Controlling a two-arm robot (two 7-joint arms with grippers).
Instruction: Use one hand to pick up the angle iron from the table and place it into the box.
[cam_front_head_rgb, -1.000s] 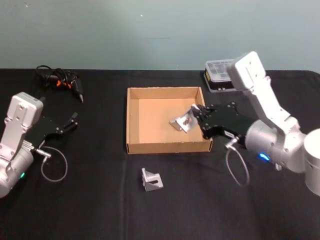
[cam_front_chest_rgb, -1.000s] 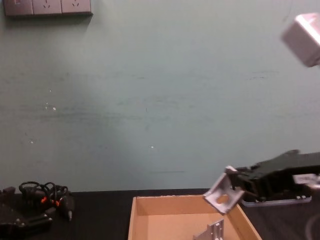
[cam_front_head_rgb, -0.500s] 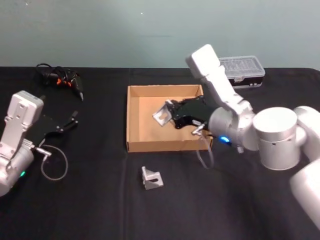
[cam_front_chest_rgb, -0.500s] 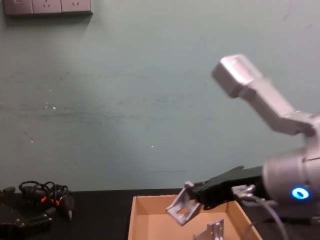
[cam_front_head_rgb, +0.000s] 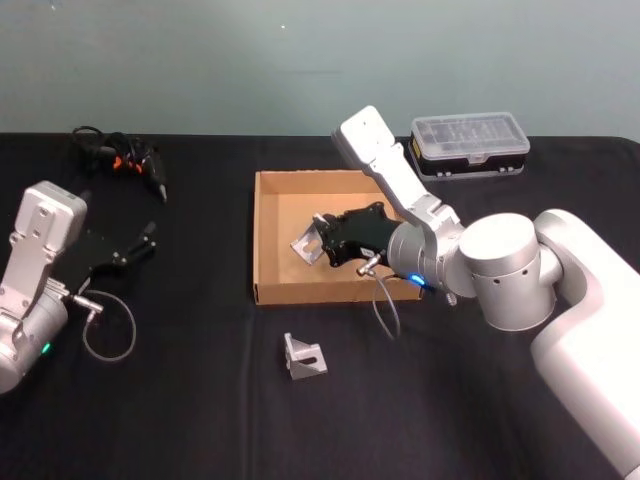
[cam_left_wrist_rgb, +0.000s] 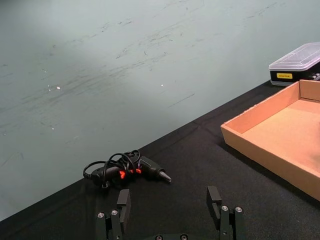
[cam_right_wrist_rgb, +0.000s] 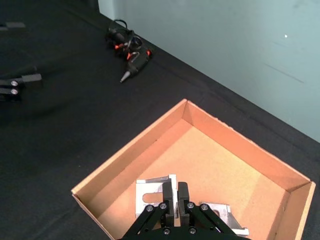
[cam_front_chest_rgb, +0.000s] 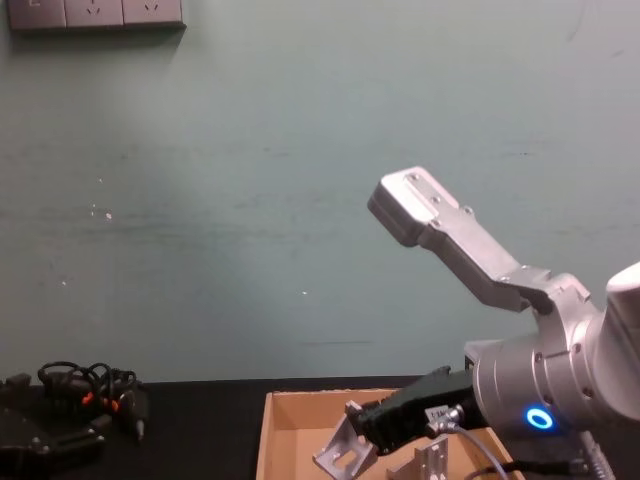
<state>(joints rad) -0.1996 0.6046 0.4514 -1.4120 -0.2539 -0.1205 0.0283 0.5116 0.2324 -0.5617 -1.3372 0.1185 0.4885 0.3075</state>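
My right gripper (cam_front_head_rgb: 322, 240) is shut on a silver angle iron (cam_front_head_rgb: 306, 242) and holds it low over the left half of the tan cardboard box (cam_front_head_rgb: 262, 262). In the right wrist view the gripper (cam_right_wrist_rgb: 175, 193) pinches the upright flange of the angle iron (cam_right_wrist_rgb: 153, 196) just above the box floor (cam_right_wrist_rgb: 210, 160). A second angle iron (cam_right_wrist_rgb: 223, 212) lies inside the box, beside the held one. Another angle iron (cam_front_head_rgb: 303, 357) rests on the black table (cam_front_head_rgb: 200, 400) in front of the box. In the chest view the held angle iron (cam_front_chest_rgb: 340, 456) hangs below the box's rim.
My left gripper (cam_front_head_rgb: 140, 245) is parked open at the table's left, its fingers (cam_left_wrist_rgb: 123, 204) spread over bare tabletop. A black and orange tool with cable (cam_front_head_rgb: 125, 160) lies at the back left. A clear-lidded plastic case (cam_front_head_rgb: 468, 143) stands behind the box on the right.
The right gripper has carried the angle iron from the box's right wall leftward and lower, to the left half of the box. The left arm has not moved.
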